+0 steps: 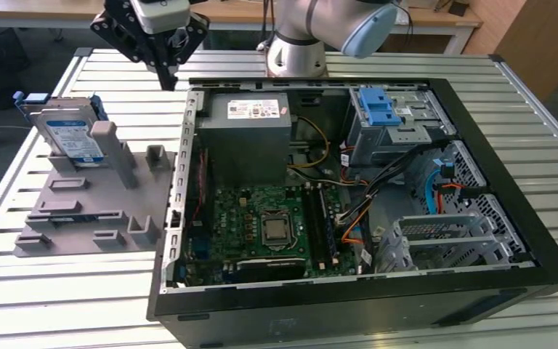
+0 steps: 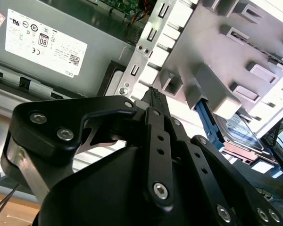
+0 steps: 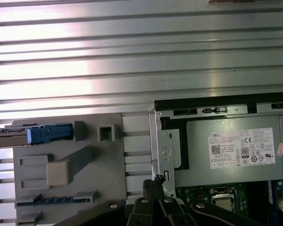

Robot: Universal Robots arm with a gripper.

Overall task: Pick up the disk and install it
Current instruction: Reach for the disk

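Exterior view: pick step, not started. The gripper (image 1: 168,73) hangs above the table (image 1: 66,305) at the far corner of the open case (image 1: 357,294), fingers pressed together, pinching nothing. The disk (image 1: 70,138) stands on edge in the grey stand (image 1: 95,211), to the exterior view's left of the case and well apart from the gripper. My read: a pick needs the fingers spread and the arm brought over the stand, lined up with the disk's thin top edge. The stand's posts cover the disk's lower part. I can't tell which bay it goes in.

Second wrist view: the gripper (image 2: 153,96) has its tips together with no gap and sits over the case edge beside the power supply (image 2: 47,52). The disk (image 2: 243,129) is mostly hidden behind the stand (image 2: 212,52) and the gripper's links; only a sliver of label and blue frame shows.

First wrist view: the gripper (image 3: 155,182) is at the case corner, next to the power supply (image 3: 203,169). The disk (image 3: 42,133) is edge-on at the stand's (image 3: 108,165) far side and cut off by the frame, so no label is visible. The bare table (image 3: 132,70) lies beyond.
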